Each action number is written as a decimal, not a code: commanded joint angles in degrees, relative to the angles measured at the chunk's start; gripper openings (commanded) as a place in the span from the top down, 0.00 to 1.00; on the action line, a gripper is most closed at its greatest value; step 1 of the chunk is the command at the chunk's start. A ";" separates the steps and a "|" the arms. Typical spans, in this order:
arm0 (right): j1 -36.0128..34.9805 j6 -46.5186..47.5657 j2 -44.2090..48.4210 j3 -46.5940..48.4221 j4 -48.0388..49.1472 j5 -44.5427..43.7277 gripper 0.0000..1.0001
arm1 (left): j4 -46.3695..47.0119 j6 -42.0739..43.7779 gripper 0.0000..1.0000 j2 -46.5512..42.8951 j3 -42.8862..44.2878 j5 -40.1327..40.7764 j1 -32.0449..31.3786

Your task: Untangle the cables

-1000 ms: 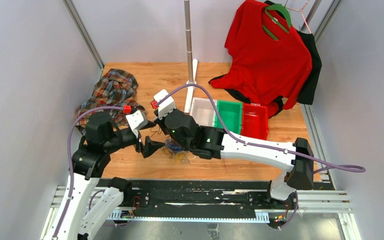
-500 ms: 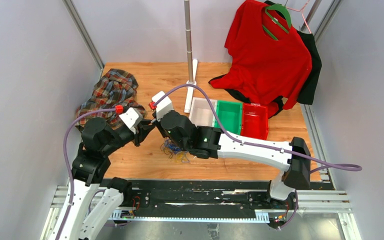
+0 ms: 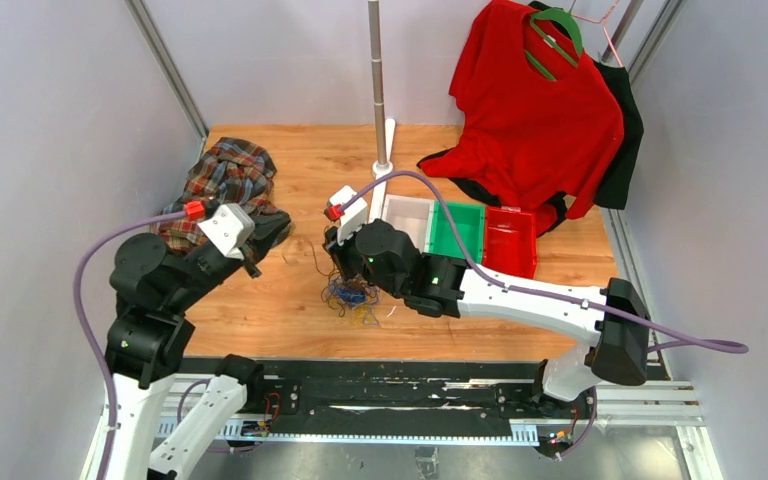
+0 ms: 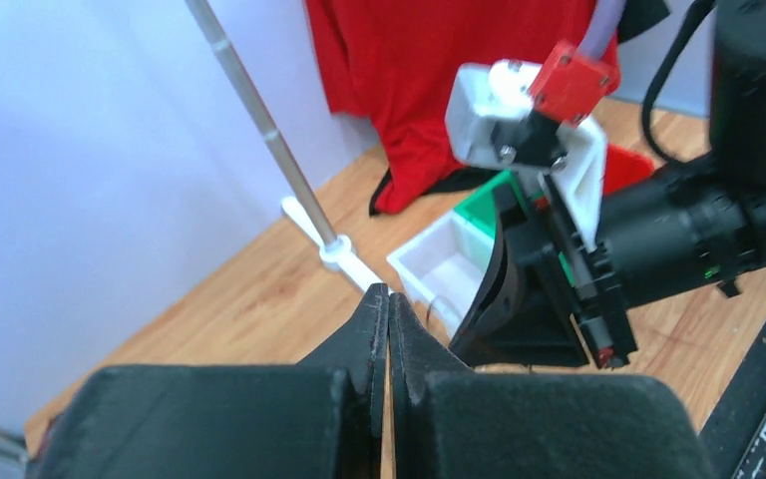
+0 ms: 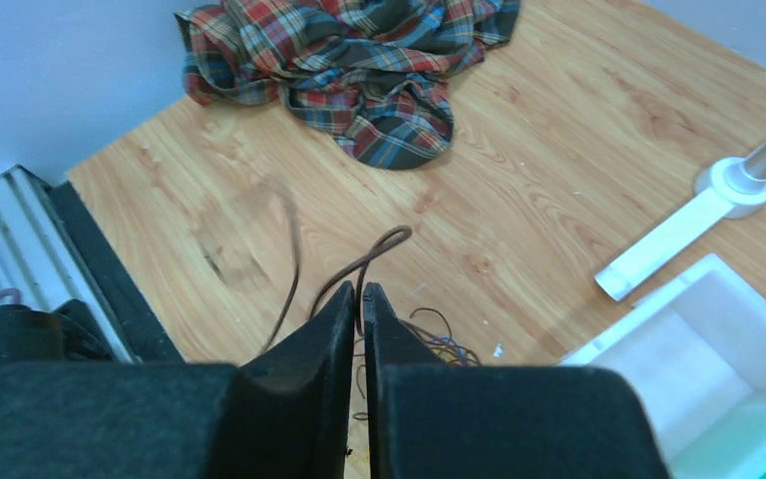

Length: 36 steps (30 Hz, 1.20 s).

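Observation:
The cables [image 3: 352,297] lie as a small wad of black, blue and yellow wires on the wooden table, just in front of the right gripper [image 3: 332,256]. In the right wrist view that gripper [image 5: 360,289] is shut on a dark cable loop [image 5: 379,249] that rises from the wad [image 5: 439,344]. A second, blurred dark strand [image 5: 287,249] runs up to the left. The left gripper [image 3: 278,224] hangs left of the wad, near the plaid shirt. Its jaws [image 4: 388,292] are pressed together; a hair-thin wire [image 4: 429,304] shows beside the tips, and I cannot tell if it is pinched.
A plaid shirt [image 3: 222,180] lies at the table's far left. White [image 3: 406,222], green [image 3: 457,232] and red [image 3: 510,240] bins stand right of the wad. A metal pole [image 3: 378,90] on a white base rises behind. A red shirt [image 3: 535,110] hangs at the back right.
The left gripper has shut and swung away to the left and up, from beside the wad toward the plaid shirt. The right arm has come down slightly, still over the wad.

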<state>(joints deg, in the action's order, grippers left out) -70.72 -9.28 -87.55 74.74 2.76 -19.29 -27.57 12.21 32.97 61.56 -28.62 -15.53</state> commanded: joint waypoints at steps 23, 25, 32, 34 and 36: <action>9.06 -5.14 11.25 -16.01 4.56 0.88 0.69 | -19.61 28.25 0.39 21.07 -8.23 1.00 -0.29; 9.40 -5.15 12.31 -17.21 4.46 0.55 0.67 | -20.22 32.69 0.37 24.68 -9.73 3.02 -0.21; 10.42 -5.84 12.62 -17.79 4.68 1.29 0.66 | -16.05 36.26 0.36 32.00 -15.92 7.71 1.03; 10.43 -6.07 12.23 -17.90 5.02 1.67 0.66 | -14.39 35.06 0.36 33.99 -16.55 9.31 1.70; 10.43 -6.10 11.82 -17.96 5.52 2.19 0.66 | -12.21 33.51 0.36 35.73 -17.31 10.52 2.81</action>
<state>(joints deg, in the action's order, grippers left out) -60.95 -14.22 -75.48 57.23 6.31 -17.37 -44.31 45.71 66.15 45.28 -21.58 -14.46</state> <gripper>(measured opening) 0.339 0.636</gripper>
